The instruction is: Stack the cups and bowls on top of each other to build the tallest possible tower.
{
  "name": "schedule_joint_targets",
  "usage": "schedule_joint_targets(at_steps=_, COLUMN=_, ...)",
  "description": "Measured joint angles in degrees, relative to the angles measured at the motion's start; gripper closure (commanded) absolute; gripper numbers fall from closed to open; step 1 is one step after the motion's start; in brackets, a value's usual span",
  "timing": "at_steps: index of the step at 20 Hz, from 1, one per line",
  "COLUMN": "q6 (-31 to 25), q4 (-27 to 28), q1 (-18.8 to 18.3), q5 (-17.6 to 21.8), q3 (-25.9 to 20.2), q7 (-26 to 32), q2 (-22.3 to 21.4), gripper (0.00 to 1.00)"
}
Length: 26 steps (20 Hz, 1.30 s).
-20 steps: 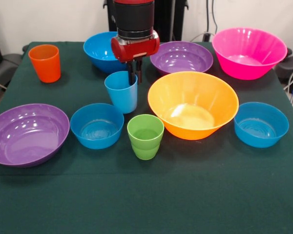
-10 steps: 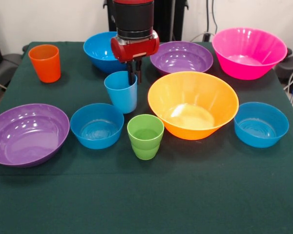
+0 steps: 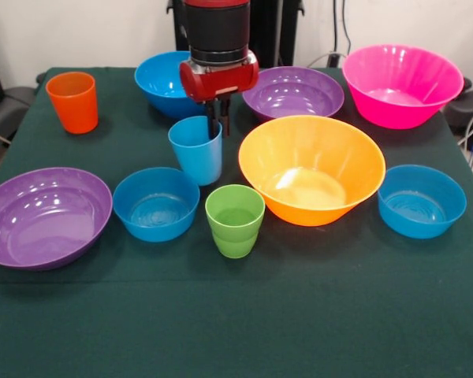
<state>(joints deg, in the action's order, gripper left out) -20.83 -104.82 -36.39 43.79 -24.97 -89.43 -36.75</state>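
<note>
Front view: the end effector point(image 3: 218, 124) pinches the right rim of the glossy light blue cup point(image 3: 195, 150), mid-bench, tilted slightly. The orange-yellow bowl point(image 3: 311, 168) sits just beside it; the green cup point(image 3: 235, 220) stands near. Open green bench point(image 3: 299, 315) lies nearside.

Arm point(image 3: 216, 30) is a fat black cylinder with a red band at the top edge and a grey ring at its base. Below that sits a glossy red rounded wrist housing point(image 3: 219, 79) with a small pale plate on its face. Pincer point(image 3: 219, 118) is two thin dark fingers.
</note>
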Motion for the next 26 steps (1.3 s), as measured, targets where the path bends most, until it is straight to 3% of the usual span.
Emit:
schedule_joint_targets(at_steps=6, q6=-1.1, q4=1.7, q1=1.7, q5=-1.2, q3=0.0, q7=0.0, q2=0.0, gripper=1.00)
schedule_joint_targets(at_steps=26, q6=-1.9, q4=2.2, q1=1.9, q5=-3.0, q3=0.0, q7=0.0, q2=0.0, gripper=1.00)
